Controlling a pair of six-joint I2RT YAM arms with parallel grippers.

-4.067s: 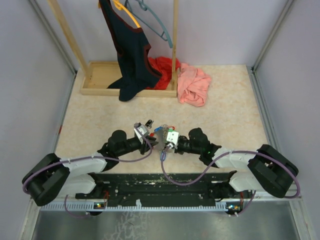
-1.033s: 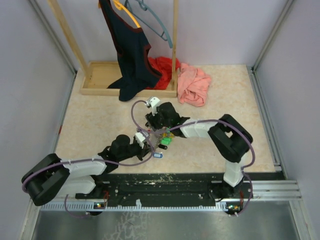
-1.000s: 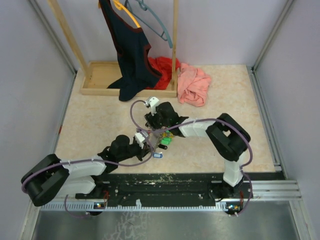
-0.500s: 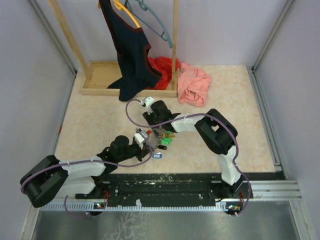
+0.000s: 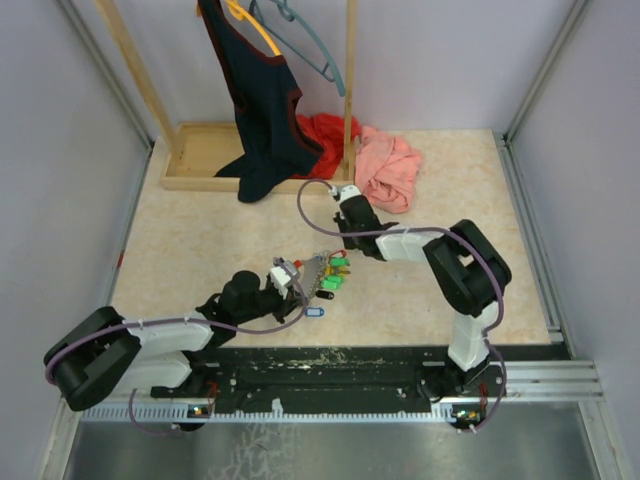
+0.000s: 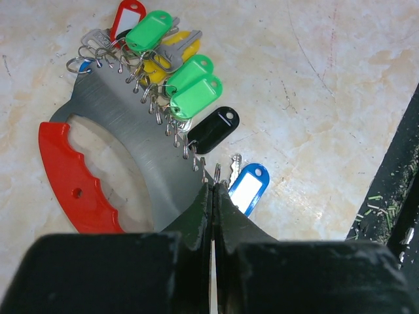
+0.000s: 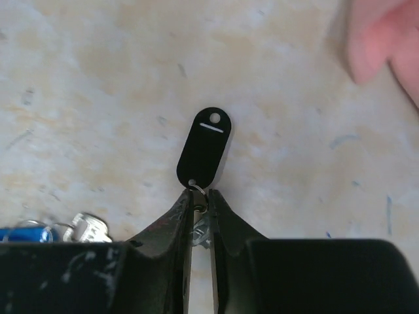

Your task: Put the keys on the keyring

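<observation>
The keyring [image 6: 124, 134] is a grey metal crescent with a red grip [image 6: 69, 173]. It lies flat on the table and also shows in the top view [image 5: 312, 268]. Green, red, yellow and black tagged keys [image 6: 190, 98] hang along its edge. My left gripper [image 6: 213, 186] is shut on its grey end. A blue-tagged key [image 6: 247, 190] lies loose beside the fingers and shows in the top view [image 5: 314, 311]. My right gripper [image 7: 200, 196] is closing on the small ring of a black-tagged key [image 7: 204, 147], away from the keyring [image 5: 345, 198].
A pink cloth [image 5: 388, 168] lies just beyond the right gripper, and its edge shows in the right wrist view [image 7: 386, 39]. A wooden rack [image 5: 200, 155] with a dark garment and a red cloth stands at the back. The black base rail [image 6: 393, 170] runs along the near edge.
My right gripper has moved from over the keyring back and to the right, toward the pink cloth. The left gripper has moved down and a little to the front, and the keyring has stayed put.
</observation>
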